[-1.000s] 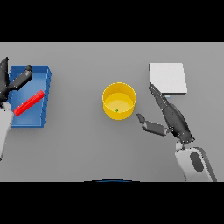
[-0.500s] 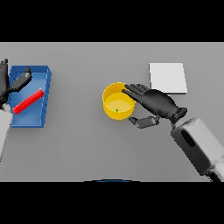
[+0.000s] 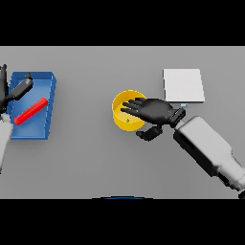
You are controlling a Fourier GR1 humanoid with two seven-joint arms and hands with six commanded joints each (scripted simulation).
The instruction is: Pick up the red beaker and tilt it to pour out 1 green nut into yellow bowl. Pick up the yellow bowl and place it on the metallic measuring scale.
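The yellow bowl (image 3: pixel 121 106) stands at the table's middle with a small green nut (image 3: pixel 127 120) inside. My right hand (image 3: pixel 154 111) reaches over the bowl's right rim, fingers straight across its opening and thumb (image 3: pixel 147 134) below the rim at its near right side; the hand is open. The red beaker (image 3: pixel 30 111) lies on its side in the blue tray (image 3: pixel 42 130) at the left. My left hand (image 3: pixel 13 93) hovers at the tray's far left corner with relaxed fingers, holding nothing. The metallic scale (image 3: pixel 183 85) is a pale square plate at the back right.
The blue tray sits along the table's left side. My right forearm (image 3: pixel 208 149) crosses the table's near right part, just in front of the scale.
My right hand swung left from beside the bowl to over its right rim, fingers spreading across the opening. The left hand shifted slightly at the tray's corner. Bowl and beaker stayed put.
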